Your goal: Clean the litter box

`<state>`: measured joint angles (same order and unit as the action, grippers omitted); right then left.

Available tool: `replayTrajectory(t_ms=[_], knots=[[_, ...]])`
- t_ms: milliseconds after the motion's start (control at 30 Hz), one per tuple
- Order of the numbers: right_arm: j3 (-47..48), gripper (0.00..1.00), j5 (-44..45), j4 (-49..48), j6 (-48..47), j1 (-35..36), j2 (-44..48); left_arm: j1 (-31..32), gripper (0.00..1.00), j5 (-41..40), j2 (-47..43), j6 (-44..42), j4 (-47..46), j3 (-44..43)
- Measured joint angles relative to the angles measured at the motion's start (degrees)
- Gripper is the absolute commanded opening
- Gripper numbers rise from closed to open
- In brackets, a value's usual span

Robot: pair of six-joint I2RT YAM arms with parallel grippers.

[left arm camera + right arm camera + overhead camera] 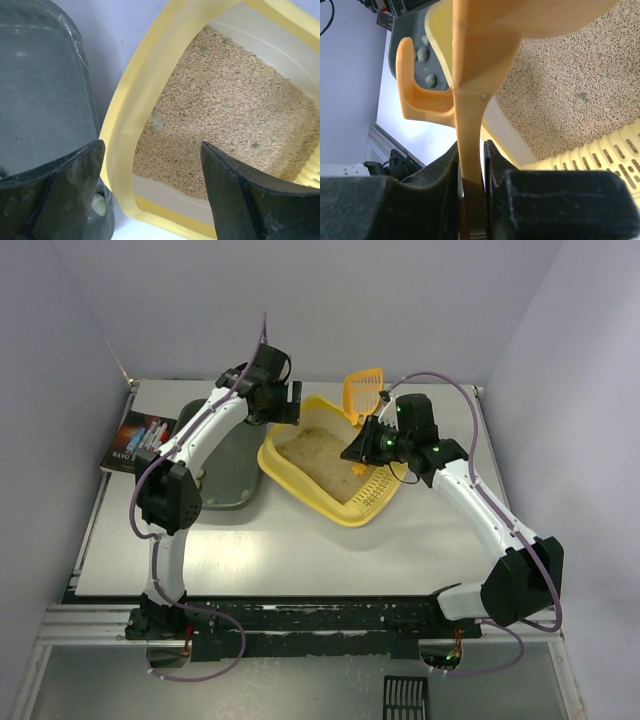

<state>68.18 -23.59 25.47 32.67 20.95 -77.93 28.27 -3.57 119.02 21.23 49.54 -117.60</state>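
The yellow litter box [303, 494] sits mid-table, beige litter [325, 458] inside and a slotted ledge [378, 492] at its right end. My left gripper [288, 403] hovers over the box's far left corner. In the left wrist view it [152, 185] is open, its fingers straddling the box rim [122, 125]. A pale green clump [156, 121] lies in the litter. My right gripper [358, 448] is over the box's right part, shut on the handle of the orange slotted scoop [363, 392]. The right wrist view shows that gripper [470, 147] pinching the scoop handle [470, 75].
A dark grey-green tray [225, 468] lies just left of the litter box, with greenish clumps [430, 79] in it. A printed booklet [140, 440] lies at the table's left edge. A black slotted piece [405, 698] rests below the table's near rail. Pale walls close in three sides.
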Motion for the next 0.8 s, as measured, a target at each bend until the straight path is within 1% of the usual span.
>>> replayTrajectory(t_ms=[267,333,367,433,500,567,667,767,800], knots=[[-1.4,0.00,0.0,-0.9,0.4,0.0,0.0,1.6,0.84,-4.5,3.0,-6.3,0.2,-0.7],[-2.0,0.00,-0.1,-1.4,0.4,0.0,0.1,1.8,0.80,-5.8,3.6,-7.5,0.2,-0.2],[-2.4,0.00,-0.1,-1.6,0.5,0.0,0.2,1.9,0.75,-6.5,3.9,-8.2,0.3,0.1],[-3.1,0.00,-0.2,-1.8,0.8,0.0,0.3,1.9,0.58,-7.2,4.3,-9.1,0.2,0.2],[-3.4,0.00,-0.3,-1.9,0.9,0.0,0.4,1.9,0.46,-8.0,4.7,-10.1,0.2,0.2],[-3.4,0.00,-0.4,-2.0,0.9,0.0,0.4,1.9,0.41,-8.4,4.7,-10.8,0.2,0.2],[-3.4,0.00,-0.7,-2.1,0.8,0.0,0.7,1.8,0.20,-8.7,5.2,-11.8,1.2,-0.9],[-3.3,0.00,-1.8,-1.5,0.1,0.0,0.8,1.9,0.09,-8.0,5.9,-14.9,2.5,-2.4],[-3.0,0.00,-2.4,-0.5,-0.4,-0.1,0.7,1.9,0.07,-7.9,6.2,-15.8,2.8,-2.8]])
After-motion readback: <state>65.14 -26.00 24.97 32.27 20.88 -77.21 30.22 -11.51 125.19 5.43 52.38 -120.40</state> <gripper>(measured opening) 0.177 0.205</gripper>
